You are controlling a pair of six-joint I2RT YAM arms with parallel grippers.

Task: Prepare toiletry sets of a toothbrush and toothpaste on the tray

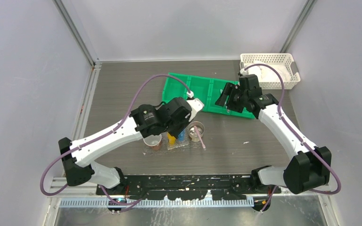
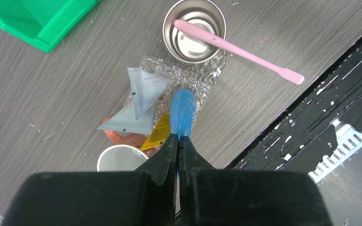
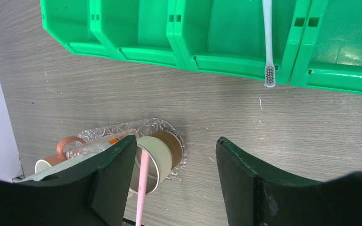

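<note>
My left gripper is shut on the flat end of a blue toothpaste, which hangs nose down over the see-through tray. A yellow toothpaste and a pale white toothpaste stand beside it, by the white-rimmed orange mug. A pink toothbrush leans in the metal cup on the tray. My right gripper is open and holds nothing, hovering near the green bin. A grey-white toothbrush lies in that bin with its head over the front wall.
The green four-compartment bin sits behind the tray. A white lattice basket stands at the back right. The black front rail runs in front of the tray. Grey walls close both sides.
</note>
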